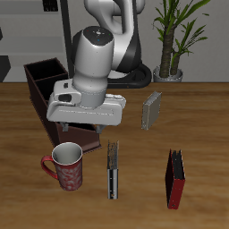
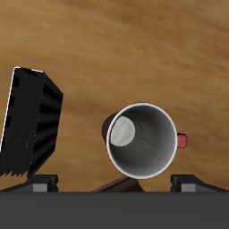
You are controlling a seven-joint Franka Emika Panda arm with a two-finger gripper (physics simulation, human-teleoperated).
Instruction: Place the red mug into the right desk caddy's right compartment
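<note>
The red mug [image 1: 68, 168] stands upright near the table's front edge, its loop handle [image 1: 47, 165] pointing away from the books. In the wrist view the mug [image 2: 141, 136] shows from above, light grey inside. My gripper [image 1: 82, 121] hangs above and a little behind the mug, open and empty; in the wrist view the gripper [image 2: 118, 183] has its fingertips [image 2: 43, 182] spread wide, apart from the mug. The right desk caddy [image 1: 45, 89], dark maroon, lies behind the mug, partly hidden by my hand. Its tall-walled right compartment [image 1: 43, 79] is at the far end.
A dark thin book [image 1: 113, 170] stands beside the mug and also shows in the wrist view [image 2: 31, 121]. A red book [image 1: 176, 179] stands near the front edge. A grey book [image 1: 152, 109] stands farther back. A potted plant [image 1: 174, 40] is behind the table.
</note>
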